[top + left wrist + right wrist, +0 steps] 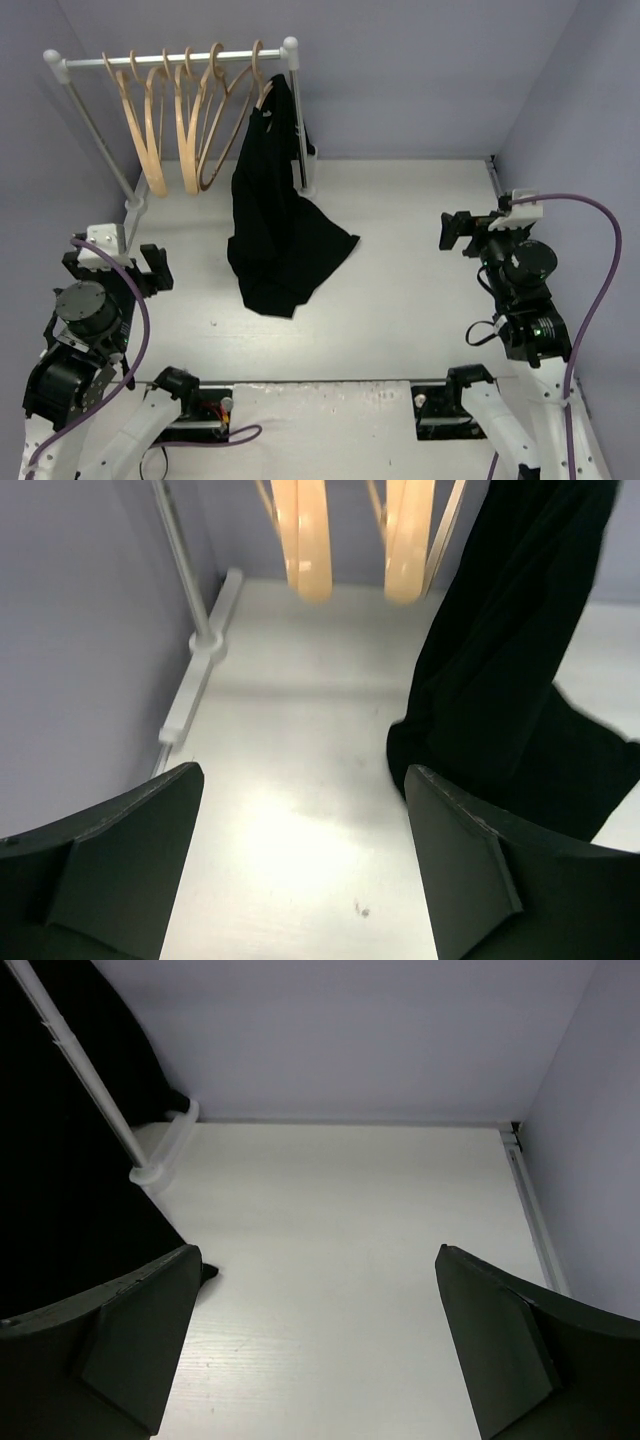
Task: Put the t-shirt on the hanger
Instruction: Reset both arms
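Note:
The black t-shirt (270, 210) hangs from the rightmost tan wooden hanger (259, 72) on the rail, beside the right post. Its lower part lies crumpled on the table. My left gripper (114, 268) is open at the near left, well apart from the shirt. In the left wrist view the open left gripper (300, 850) holds nothing, and the t-shirt (510, 680) hangs ahead to the right. My right gripper (453, 232) stands open at the right, pointing to the back. In the right wrist view the right gripper (315, 1340) is empty, with the t-shirt (60, 1190) at far left.
A white clothes rack (180, 60) at the back left carries several more bare wooden hangers (150, 110). Its posts stand on floor feet (195, 690). Walls close the back and both sides. Purple cables loop from both arms.

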{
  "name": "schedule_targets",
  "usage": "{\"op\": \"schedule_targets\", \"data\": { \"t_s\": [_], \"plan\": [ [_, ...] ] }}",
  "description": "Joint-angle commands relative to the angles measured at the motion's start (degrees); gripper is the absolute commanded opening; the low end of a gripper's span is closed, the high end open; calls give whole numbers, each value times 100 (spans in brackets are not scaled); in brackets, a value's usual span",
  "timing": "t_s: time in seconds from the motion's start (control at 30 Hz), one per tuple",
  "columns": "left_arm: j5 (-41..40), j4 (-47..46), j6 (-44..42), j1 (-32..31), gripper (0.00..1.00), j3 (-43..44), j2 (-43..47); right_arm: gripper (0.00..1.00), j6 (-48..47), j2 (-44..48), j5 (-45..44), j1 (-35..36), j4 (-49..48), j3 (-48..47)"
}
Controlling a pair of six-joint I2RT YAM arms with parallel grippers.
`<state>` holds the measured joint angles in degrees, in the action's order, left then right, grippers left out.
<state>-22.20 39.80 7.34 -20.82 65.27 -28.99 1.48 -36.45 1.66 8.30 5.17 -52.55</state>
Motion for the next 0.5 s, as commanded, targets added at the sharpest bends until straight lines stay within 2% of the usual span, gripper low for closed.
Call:
{"op": "schedule_targets", "data": {
  "t_s": [0.0, 0.27, 0.47],
  "plan": [
    [-259, 8, 312, 25, 77, -118, -37, 100, 99, 59, -741, 128, -245, 68],
    [146, 116, 822, 25, 77, 4, -441, 100, 204, -12, -1404, 409, -183, -10],
    [26, 126, 766, 25, 77, 63, -481, 100, 250, 45, -1360, 425, -174, -25]
  ]
}}
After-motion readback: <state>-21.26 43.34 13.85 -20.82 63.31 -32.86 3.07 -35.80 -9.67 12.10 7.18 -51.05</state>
